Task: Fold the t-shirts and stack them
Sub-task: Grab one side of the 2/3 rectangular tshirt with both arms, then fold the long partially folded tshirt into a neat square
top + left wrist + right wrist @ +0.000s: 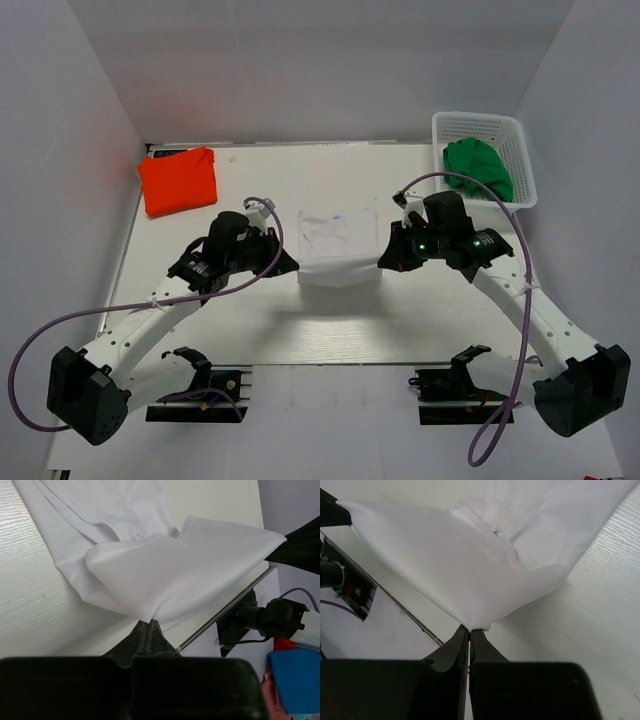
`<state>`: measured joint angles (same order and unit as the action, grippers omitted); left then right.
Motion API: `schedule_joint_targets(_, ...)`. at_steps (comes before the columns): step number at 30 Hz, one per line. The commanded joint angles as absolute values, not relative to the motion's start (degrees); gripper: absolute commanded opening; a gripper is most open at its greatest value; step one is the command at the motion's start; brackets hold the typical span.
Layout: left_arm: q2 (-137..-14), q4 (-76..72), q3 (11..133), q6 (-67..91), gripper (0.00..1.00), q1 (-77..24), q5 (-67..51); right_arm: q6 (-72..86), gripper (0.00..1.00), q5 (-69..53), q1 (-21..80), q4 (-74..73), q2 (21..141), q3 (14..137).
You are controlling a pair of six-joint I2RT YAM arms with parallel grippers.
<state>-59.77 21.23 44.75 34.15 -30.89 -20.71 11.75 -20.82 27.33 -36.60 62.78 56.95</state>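
A white t-shirt (338, 248) lies mid-table with its near edge lifted off the surface. My left gripper (293, 265) is shut on the left corner of that edge, and the pinched cloth (165, 575) drapes from the left gripper (149, 622) tips. My right gripper (383, 258) is shut on the right corner; the white t-shirt (450, 565) hangs from the right gripper (470, 628) tips. A folded orange t-shirt (179, 181) rests at the back left. A crumpled green t-shirt (478, 168) sits in the basket.
A white lattice basket (520, 150) stands at the back right corner. The table's near edge (330, 364) runs just in front of the arm bases. White walls close in the left, back and right sides.
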Motion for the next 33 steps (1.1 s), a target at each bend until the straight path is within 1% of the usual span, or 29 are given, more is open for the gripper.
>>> schedule_joint_targets(1,-59.2,20.8,47.6,35.4,0.0,-30.9,-16.9,12.0,0.0,-22.5,25.8,-36.1,63.3,57.9)
schedule_joint_targets(6,-63.1,17.0,48.2,36.7,0.0,-30.3,-12.7,12.7,0.0,-24.4,24.0,-32.2,66.5,57.0)
schedule_joint_targets(14,-70.7,15.7,55.3,36.7,0.0,-29.8,-0.1,13.9,0.0,-27.2,18.6,-25.2,71.0,58.4)
schedule_joint_targets(18,-76.5,15.7,59.3,36.1,0.0,-29.3,4.6,13.7,0.0,-27.9,16.9,-24.0,76.1,60.6)
schedule_joint_targets(26,-91.3,15.2,69.8,33.3,0.0,-28.2,5.3,14.1,0.0,-30.6,13.5,-22.5,85.2,64.4)
schedule_joint_targets(27,-92.7,15.2,71.7,33.3,0.0,-28.2,5.3,14.2,0.0,-30.5,12.0,-22.4,85.9,64.9)
schedule_joint_targets(28,-94.1,15.2,72.7,32.8,0.0,-28.2,4.8,14.2,0.0,-30.6,12.9,-22.1,87.3,65.9)
schedule_joint_targets(33,-101.8,13.3,77.7,32.8,0.0,-26.4,4.7,14.0,0.0,-30.5,11.4,-21.6,94.2,70.1)
